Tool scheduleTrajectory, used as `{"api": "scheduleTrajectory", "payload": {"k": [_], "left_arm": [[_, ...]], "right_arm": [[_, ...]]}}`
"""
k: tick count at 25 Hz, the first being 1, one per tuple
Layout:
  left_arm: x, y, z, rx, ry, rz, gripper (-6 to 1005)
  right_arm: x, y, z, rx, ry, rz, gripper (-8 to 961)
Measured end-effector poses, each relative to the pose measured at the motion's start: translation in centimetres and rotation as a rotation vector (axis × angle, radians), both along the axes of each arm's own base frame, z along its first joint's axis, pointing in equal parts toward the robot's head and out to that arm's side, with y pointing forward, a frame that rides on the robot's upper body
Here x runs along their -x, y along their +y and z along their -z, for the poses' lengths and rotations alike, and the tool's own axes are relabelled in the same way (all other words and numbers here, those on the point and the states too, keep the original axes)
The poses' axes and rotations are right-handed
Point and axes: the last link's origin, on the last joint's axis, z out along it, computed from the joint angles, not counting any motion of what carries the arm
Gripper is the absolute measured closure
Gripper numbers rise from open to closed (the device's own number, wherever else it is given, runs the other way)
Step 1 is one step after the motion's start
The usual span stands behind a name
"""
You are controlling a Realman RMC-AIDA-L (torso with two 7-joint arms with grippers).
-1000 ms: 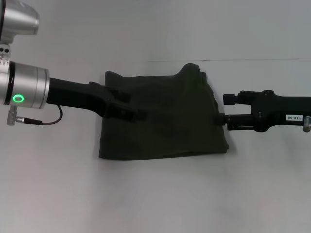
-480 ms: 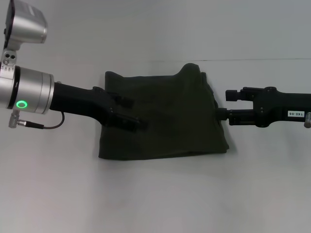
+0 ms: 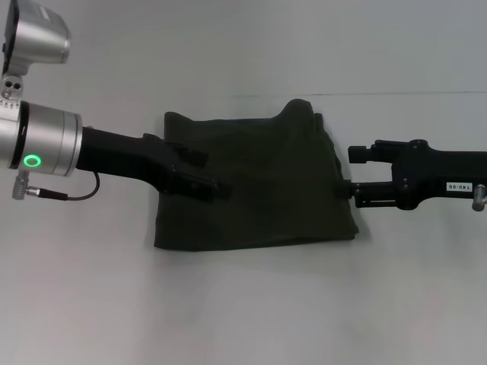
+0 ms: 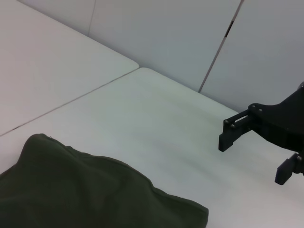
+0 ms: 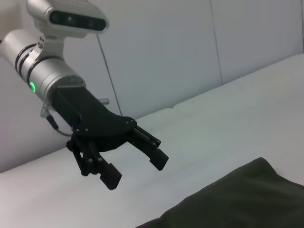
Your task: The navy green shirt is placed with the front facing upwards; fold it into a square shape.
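Note:
The navy green shirt lies folded into a rough square on the white table; no print shows. One back corner bulges up. My left gripper hovers open over the shirt's left part, with nothing between its fingers; the right wrist view shows this gripper above the table, apart from the shirt. My right gripper stands open at the shirt's right edge, holding nothing. In the left wrist view this gripper hangs just off the cloth.
The white table stretches bare in front of the shirt and to both sides. A seam runs across the table behind the shirt. Pale wall panels stand behind.
The right gripper drew slightly away from the shirt's edge, then came back to it. The left gripper sank a little over the cloth. The shirt has not moved.

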Motion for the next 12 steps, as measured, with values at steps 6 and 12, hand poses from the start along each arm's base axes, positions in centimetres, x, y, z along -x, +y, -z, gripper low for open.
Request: {"api": "scheduleTrajectory", "payload": {"k": [6, 12], "left_arm": [[0.26, -0.04, -0.1, -0.007, -0.01, -0.017, 52], [0.38, -0.06, -0.07, -0.006, -0.014, -0.033, 53]], "right_arm": [[0.24, 0.01, 0.12, 0.0, 0.005, -0.01, 98], [0.29, 0.02, 0.14, 0.003, 0.011, -0.001, 99]]}}
